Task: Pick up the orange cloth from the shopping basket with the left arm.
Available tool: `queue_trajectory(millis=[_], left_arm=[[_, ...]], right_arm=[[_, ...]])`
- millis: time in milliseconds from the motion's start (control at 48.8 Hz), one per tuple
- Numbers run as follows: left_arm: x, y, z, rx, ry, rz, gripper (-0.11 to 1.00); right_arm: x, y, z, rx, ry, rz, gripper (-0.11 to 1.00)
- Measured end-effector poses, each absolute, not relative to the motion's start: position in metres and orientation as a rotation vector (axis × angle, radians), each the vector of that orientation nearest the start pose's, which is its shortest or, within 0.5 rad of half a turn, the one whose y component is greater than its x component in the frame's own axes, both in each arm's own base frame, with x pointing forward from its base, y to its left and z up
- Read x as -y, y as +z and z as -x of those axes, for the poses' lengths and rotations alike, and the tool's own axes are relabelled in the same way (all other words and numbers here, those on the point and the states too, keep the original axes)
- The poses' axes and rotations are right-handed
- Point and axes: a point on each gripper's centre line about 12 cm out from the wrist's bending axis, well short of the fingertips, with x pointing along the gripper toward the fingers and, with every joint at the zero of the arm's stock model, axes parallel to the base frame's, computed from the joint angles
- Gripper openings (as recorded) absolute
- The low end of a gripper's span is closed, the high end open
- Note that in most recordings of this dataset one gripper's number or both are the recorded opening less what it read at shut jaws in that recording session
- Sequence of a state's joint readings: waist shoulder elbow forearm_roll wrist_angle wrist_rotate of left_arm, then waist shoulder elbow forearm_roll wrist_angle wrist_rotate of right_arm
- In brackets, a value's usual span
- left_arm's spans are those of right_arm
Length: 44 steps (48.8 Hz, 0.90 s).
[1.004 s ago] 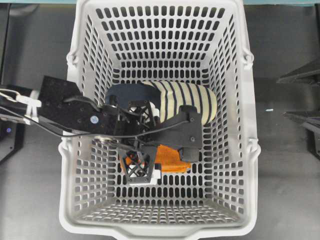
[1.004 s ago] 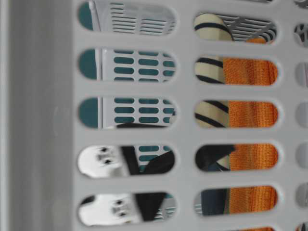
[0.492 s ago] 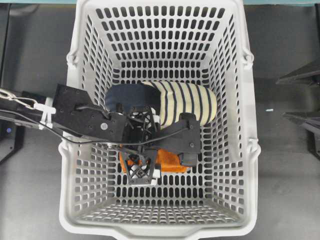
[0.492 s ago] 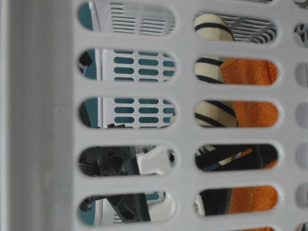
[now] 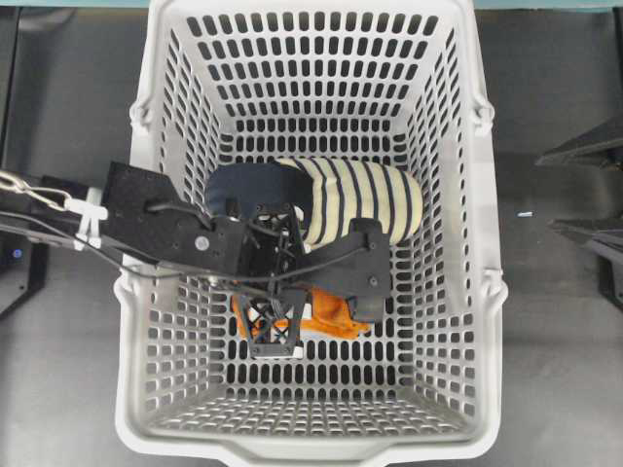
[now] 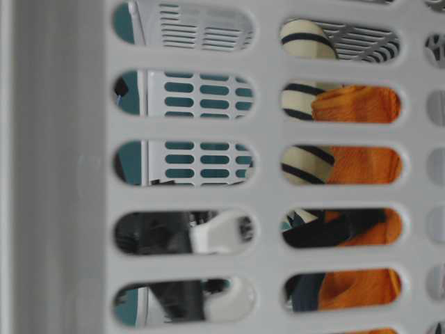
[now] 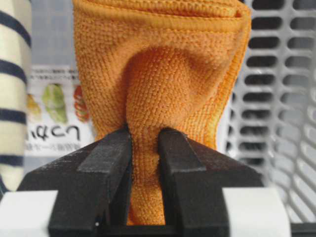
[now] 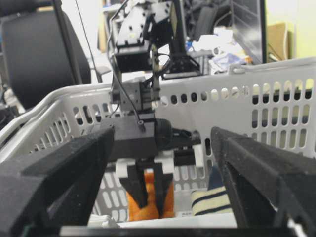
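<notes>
The orange cloth (image 5: 331, 313) lies bunched in the light-grey shopping basket (image 5: 487, 292), just in front of the striped slipper. My left gripper (image 5: 282, 313) reaches down into the basket from the left and is shut on the cloth. In the left wrist view a ridge of orange cloth (image 7: 163, 84) is pinched between the two black fingers of the left gripper (image 7: 144, 136). The right wrist view shows the left gripper (image 8: 148, 195) closed on the cloth (image 8: 170, 200) from the side. My right gripper (image 8: 160, 140) stands open outside the basket's right wall, holding nothing.
A navy-and-cream striped slipper (image 5: 360, 199) lies across the basket's middle, touching the left arm's far side. A package with a printed label (image 7: 54, 113) lies under the cloth. The slotted walls (image 6: 62, 174) rise on all sides. Dark arm parts (image 5: 589, 233) sit at the right edge.
The left gripper's fingers have come together on the orange cloth, pulling it into a raised fold. The arm came down and in a little. The right gripper has not moved.
</notes>
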<state>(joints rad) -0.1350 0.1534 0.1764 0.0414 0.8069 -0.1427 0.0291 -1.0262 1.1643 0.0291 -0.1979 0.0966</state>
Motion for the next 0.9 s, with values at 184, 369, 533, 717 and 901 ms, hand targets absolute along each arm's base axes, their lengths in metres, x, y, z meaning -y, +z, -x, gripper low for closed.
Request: queue_trajectory(millis=[184, 369, 533, 717, 901], left_arm=[[0.056, 0.265, -0.443, -1.047, -0.043, 0.0, 0.13], [0.054, 0.335, -0.447, -0.996, -0.048, -0.014, 0.13], [0.048, 0.39, -0.44, -0.992, -0.051, -0.033, 0.13], [0.049, 0.422, -0.438, -1.019, -0.052, -0.043, 0.13], [0.048, 0.428, -0.441, -1.038, -0.048, -0.043, 0.13]], right_arm=[[-0.005, 0.299, -0.19, 0.057, 0.027, -0.128, 0.76], [-0.005, 0.298, -0.189, 0.055, 0.027, -0.128, 0.76], [-0.005, 0.299, -0.188, 0.063, 0.027, -0.128, 0.76], [-0.005, 0.301, -0.186, 0.072, 0.028, -0.128, 0.76], [-0.005, 0.302, -0.185, 0.077, 0.028, -0.128, 0.76]])
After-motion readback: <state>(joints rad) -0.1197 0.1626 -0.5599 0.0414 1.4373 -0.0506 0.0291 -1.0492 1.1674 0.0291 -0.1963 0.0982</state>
